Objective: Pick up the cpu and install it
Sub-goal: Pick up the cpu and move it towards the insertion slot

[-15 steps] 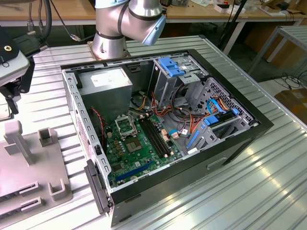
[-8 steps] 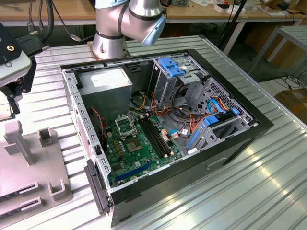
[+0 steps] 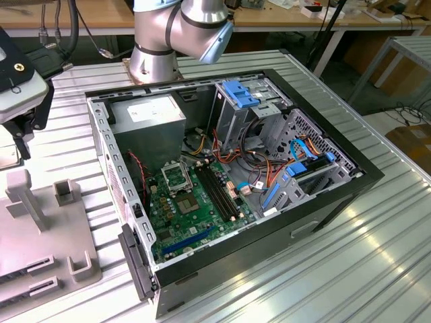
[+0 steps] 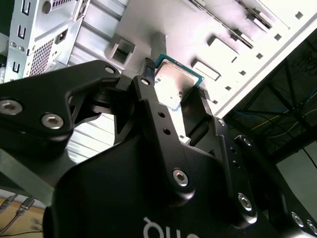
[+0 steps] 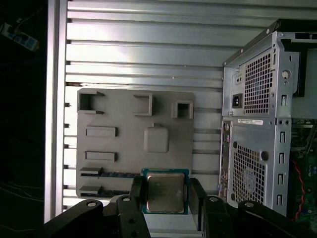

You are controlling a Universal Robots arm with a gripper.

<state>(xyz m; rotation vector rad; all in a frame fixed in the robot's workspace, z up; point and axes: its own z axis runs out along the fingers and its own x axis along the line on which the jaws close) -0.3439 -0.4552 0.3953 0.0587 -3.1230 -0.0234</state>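
Between my jaws sits the cpu [image 5: 165, 192], clamped by 2 opposite edges at the grey tray's [image 5: 114, 119] edge. I'd hold it level with a light squeeze, sparing its underside.

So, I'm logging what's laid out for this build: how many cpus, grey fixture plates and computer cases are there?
cpu: 1
grey fixture plate: 1
open computer case: 1
Total: 3
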